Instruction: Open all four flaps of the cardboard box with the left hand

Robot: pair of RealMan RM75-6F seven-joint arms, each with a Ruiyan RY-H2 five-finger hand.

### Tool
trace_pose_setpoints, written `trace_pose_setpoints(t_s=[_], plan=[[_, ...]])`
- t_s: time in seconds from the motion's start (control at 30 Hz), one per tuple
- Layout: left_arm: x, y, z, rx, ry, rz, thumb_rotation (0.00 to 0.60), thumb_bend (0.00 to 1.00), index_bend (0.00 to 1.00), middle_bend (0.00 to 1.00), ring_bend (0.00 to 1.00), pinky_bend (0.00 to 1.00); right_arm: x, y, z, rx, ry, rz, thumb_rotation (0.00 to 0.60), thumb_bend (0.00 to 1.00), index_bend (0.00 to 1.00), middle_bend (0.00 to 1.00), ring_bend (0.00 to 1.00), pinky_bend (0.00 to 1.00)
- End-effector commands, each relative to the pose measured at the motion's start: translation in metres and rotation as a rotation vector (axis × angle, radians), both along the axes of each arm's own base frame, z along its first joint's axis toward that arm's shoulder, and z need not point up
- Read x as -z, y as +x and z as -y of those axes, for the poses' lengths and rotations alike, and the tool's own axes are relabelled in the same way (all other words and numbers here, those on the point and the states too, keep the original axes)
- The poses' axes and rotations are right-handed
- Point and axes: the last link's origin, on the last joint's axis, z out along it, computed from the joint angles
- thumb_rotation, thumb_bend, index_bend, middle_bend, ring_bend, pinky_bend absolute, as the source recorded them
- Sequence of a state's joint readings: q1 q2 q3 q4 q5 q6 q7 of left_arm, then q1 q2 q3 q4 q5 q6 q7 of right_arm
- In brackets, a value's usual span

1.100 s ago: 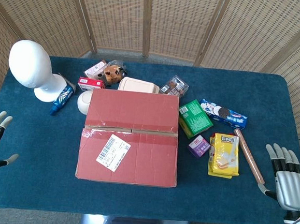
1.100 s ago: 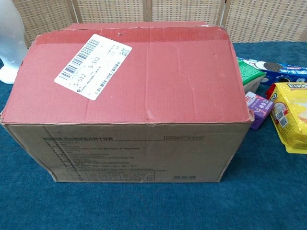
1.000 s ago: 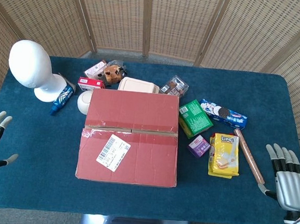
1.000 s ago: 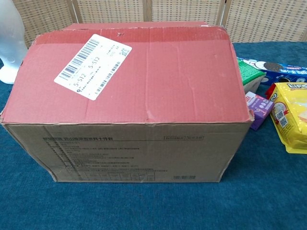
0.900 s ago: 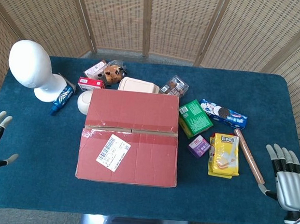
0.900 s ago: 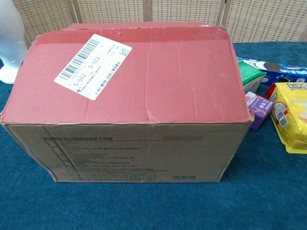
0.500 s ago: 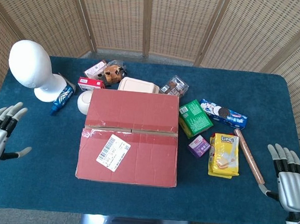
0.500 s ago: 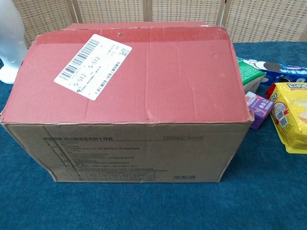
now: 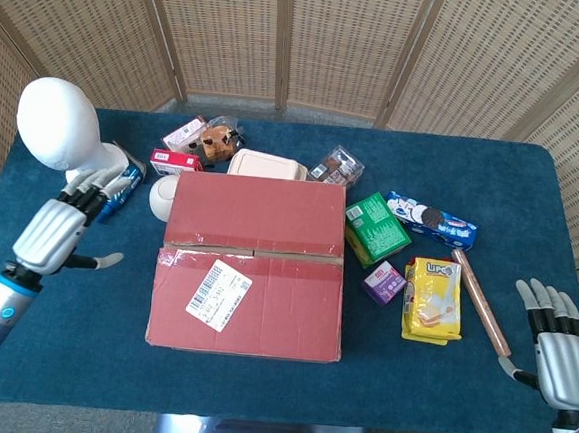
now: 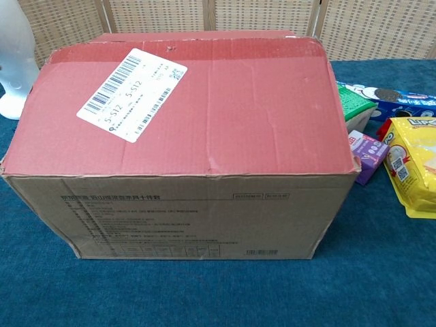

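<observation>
The cardboard box (image 9: 254,265) sits in the middle of the blue table with its red-topped flaps closed flat; a white shipping label is stuck on the near flap. In the chest view the box (image 10: 184,136) fills most of the frame, its brown front wall facing me. My left hand (image 9: 56,230) hovers to the left of the box, fingers spread and empty, a short gap from the box's left side. My right hand (image 9: 557,355) hovers open at the table's right front corner, far from the box. Neither hand shows in the chest view.
A white mannequin head (image 9: 60,128) stands at the back left, a blue tube (image 9: 119,189) beside it. Snack boxes and a beige container (image 9: 267,165) lie behind the box. A green box (image 9: 377,227), cookies (image 9: 431,220), yellow packet (image 9: 434,298) and a wooden stick (image 9: 480,302) lie to the right.
My left hand has risen from the table's left front edge and moved right and farther back, toward the box's left side. The box and right hand have stayed put.
</observation>
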State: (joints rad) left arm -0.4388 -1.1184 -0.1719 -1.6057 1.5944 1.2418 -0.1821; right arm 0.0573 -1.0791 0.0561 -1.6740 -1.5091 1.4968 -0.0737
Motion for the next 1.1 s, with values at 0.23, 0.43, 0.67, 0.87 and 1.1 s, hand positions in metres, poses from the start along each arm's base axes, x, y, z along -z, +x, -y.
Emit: trace_pose_setpoints(t_s=[0.23, 0.43, 0.67, 0.87, 1.1], plan=[[0.027, 0.025, -0.022, 0.068, -0.001, -0.052, 0.600, 0.09, 0.00, 0.00, 0.00, 0.00, 0.000, 0.001, 0.001, -0.002, 0.005, 0.008, 0.600, 0.00, 0.00, 0.00, 0.00, 0.00], [0.035, 0.037, -0.036, 0.086, 0.005, -0.073, 0.600, 0.09, 0.00, 0.00, 0.00, 0.00, -0.002, 0.003, -0.001, -0.013, -0.001, 0.014, 0.600, 0.00, 0.00, 0.00, 0.00, 0.00], [0.039, 0.045, -0.045, 0.093, 0.012, -0.103, 0.600, 0.09, 0.00, 0.00, 0.00, 0.00, -0.003, 0.003, -0.001, -0.014, -0.001, 0.015, 0.600, 0.00, 0.00, 0.00, 0.00, 0.00], [0.043, 0.047, -0.058, 0.088, 0.024, -0.138, 0.600, 0.09, 0.00, 0.00, 0.00, 0.00, -0.001, 0.003, -0.002, -0.018, 0.006, 0.011, 0.600, 0.00, 0.00, 0.00, 0.00, 0.00], [0.030, 0.053, -0.062, 0.114, 0.087, -0.101, 0.600, 0.09, 0.00, 0.00, 0.00, 0.00, -0.004, 0.006, -0.004, -0.029, -0.002, 0.021, 0.600, 0.00, 0.00, 0.00, 0.00, 0.00]])
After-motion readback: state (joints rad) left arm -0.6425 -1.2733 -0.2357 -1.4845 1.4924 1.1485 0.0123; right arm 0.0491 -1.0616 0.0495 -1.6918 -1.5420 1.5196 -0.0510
